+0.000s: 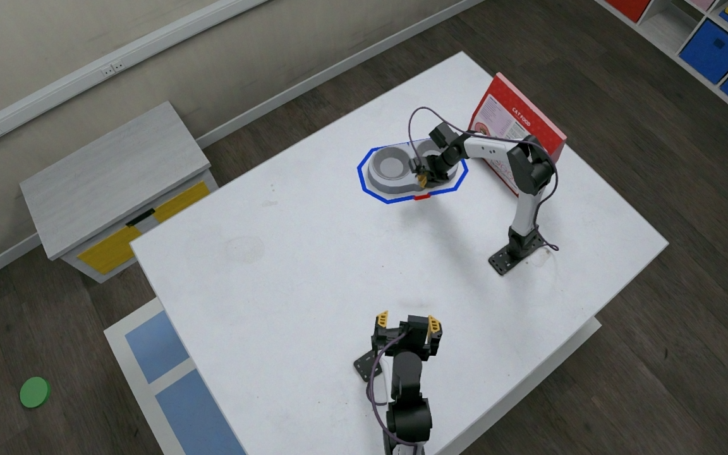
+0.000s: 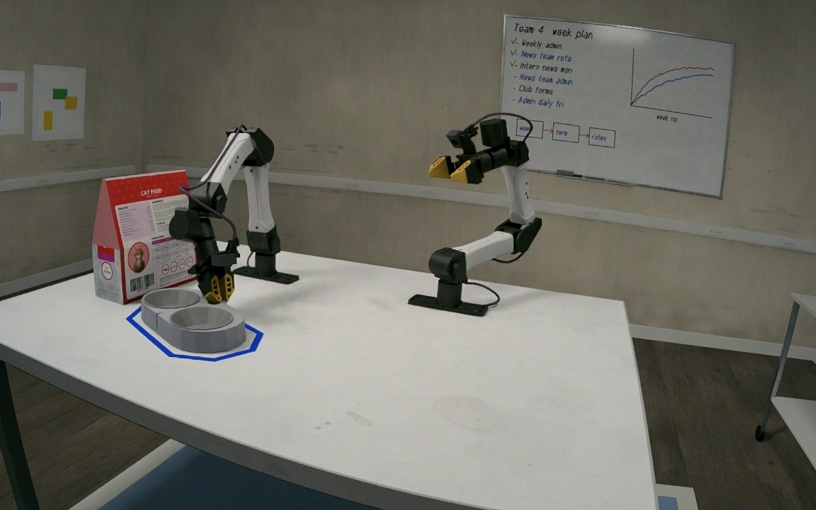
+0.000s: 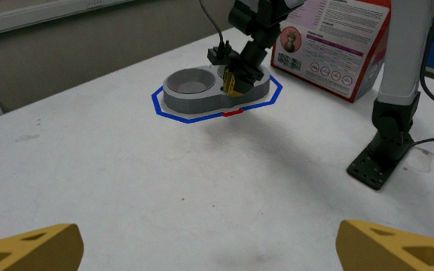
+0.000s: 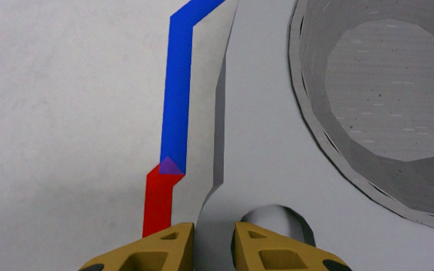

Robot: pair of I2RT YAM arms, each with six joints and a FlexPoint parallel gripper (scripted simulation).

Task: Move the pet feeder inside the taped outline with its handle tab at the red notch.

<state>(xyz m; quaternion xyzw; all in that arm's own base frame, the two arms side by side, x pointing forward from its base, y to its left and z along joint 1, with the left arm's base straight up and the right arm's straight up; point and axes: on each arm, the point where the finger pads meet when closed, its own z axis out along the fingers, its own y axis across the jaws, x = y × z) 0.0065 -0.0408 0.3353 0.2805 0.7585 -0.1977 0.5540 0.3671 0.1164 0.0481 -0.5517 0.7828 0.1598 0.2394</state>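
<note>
The grey pet feeder point(image 1: 395, 185) point(image 2: 208, 343) point(image 3: 191, 106) point(image 4: 255, 113) appears inside the blue taped outline point(image 1: 361, 178) point(image 2: 192, 358) point(image 3: 172, 117) point(image 4: 176, 94); the arm hides part of the far side. Its handle tab point(image 4: 217, 212) faces the red notch point(image 1: 422, 197) point(image 3: 233, 112) point(image 4: 157, 211), just inside it. One steel bowl point(image 1: 392, 163) point(image 2: 202, 318) looks level in its well; the other bowl point(image 2: 173, 297) point(image 4: 390, 94) does too. My right gripper point(image 1: 423, 181) point(image 2: 219, 297) point(image 4: 214, 232) is shut on the tab, one finger in its hole. My left gripper point(image 1: 407, 318) point(image 2: 445, 174) point(image 3: 209, 234) is open and empty, far from the feeder.
A cat food box point(image 1: 516, 121) point(image 2: 151, 237) point(image 3: 330, 49) stands beside the outline, close to the right arm. The right arm's base point(image 1: 516, 254) point(image 3: 375, 165) is bolted near it. The far table edge runs behind the feeder.
</note>
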